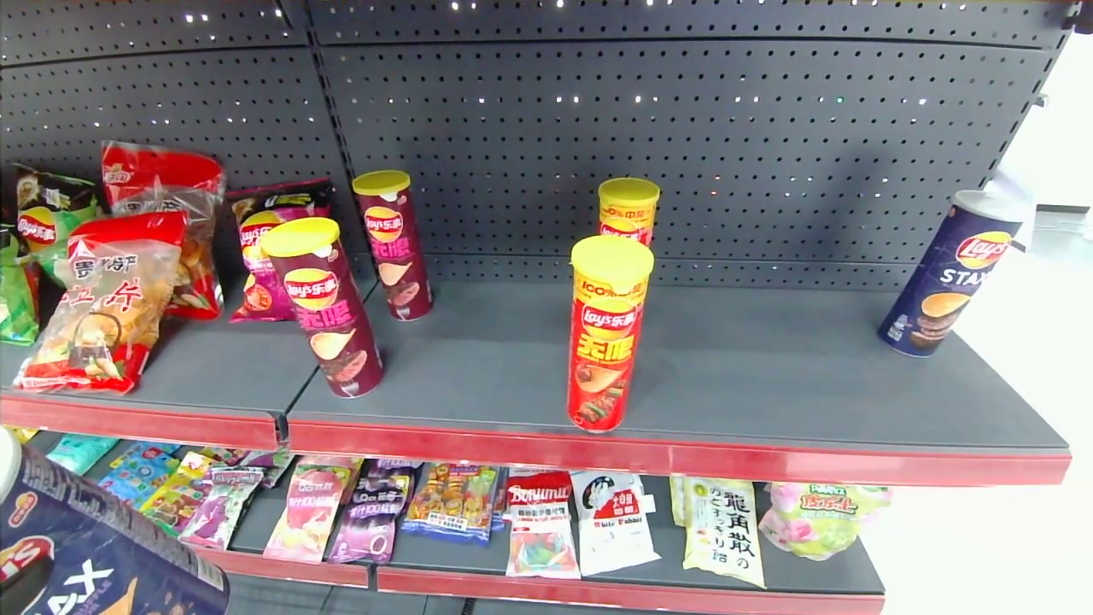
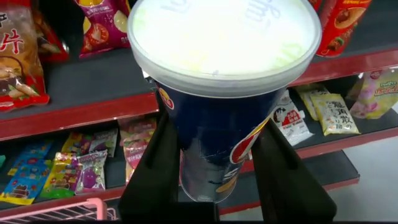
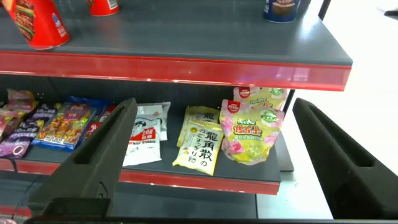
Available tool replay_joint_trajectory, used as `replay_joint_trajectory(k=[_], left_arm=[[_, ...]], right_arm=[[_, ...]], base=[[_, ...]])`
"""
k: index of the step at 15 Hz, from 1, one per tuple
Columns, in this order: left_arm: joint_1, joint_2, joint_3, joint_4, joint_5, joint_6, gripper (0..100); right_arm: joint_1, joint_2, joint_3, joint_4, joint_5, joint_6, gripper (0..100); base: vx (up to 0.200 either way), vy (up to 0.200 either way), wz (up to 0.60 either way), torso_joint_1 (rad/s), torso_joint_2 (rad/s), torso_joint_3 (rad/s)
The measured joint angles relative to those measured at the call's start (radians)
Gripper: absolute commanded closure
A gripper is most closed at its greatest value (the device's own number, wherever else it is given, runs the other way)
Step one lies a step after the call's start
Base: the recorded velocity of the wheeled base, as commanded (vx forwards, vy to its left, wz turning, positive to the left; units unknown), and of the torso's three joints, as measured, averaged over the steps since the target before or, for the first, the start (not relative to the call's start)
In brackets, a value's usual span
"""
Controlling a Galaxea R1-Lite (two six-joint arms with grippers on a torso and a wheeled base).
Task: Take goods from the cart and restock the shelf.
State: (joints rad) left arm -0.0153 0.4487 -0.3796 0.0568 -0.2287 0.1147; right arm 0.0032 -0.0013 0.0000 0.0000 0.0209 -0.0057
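Dark pegboard (image 1: pixel 683 128) backs a grey upper shelf (image 1: pixel 768 376) with a red front lip, and this is where the restocking is going on. By my reading the job is partly done. Five crisp cans already stand upright on that shelf: two maroon cans (image 1: pixel 329 307) (image 1: pixel 393 243) towards the left, two red cans (image 1: pixel 608 333) (image 1: pixel 628 209) near the middle, one behind the other, and one navy can (image 1: pixel 948 273) at the far right end. A sixth, the held navy can (image 2: pixel 214 118) with a white lid, is off the shelf. It sits low at the robot's left, in front of and below the shelf lip, with the left arm's jaws closed against its sides. The right arm's jaws are spread wide with nothing between them, facing the lower shelf (image 1: pixel 598 589). A wide bare stretch of board lies between the red cans and the navy one, so I judge the held can belongs there beside its twin. A pink rail (image 2: pixel 56 210) below the left arm may be the cart's edge, but what is left inside it cannot be seen. At the left end of the upper shelf lean about five snack bags (image 1: pixel 94 299), the outermost cut by the frame. The lower shelf carries a row of small sweet packets (image 1: pixel 538 521), more than ten, overlapping too much for an exact count.
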Motion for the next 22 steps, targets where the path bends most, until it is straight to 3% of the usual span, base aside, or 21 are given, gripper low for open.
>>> replay_joint_trajectory(k=[2, 8, 22], left_arm=[[0.0, -0.001, -0.001, 0.0, 0.0, 0.007, 100], [-0.001, -0.001, 0.003, 0.002, 0.001, 0.041, 100], [0.0, -0.004, 0.003, 0.001, 0.0, 0.043, 100]], right_arm=[[0.0, 0.0, 0.0, 0.0, 0.0, 0.0, 0], [-0.001, 0.0, 0.0, 0.0, 0.0, 0.0, 0], [0.0, 0.0, 0.0, 0.0, 0.0, 0.0, 0]], base=[[0.0, 0.0, -0.6, 0.002, 0.0, 0.005], [0.0, 0.0, 0.0, 0.0, 0.0, 0.0], [0.0, -0.2, 0.0, 0.0, 0.0, 0.001]])
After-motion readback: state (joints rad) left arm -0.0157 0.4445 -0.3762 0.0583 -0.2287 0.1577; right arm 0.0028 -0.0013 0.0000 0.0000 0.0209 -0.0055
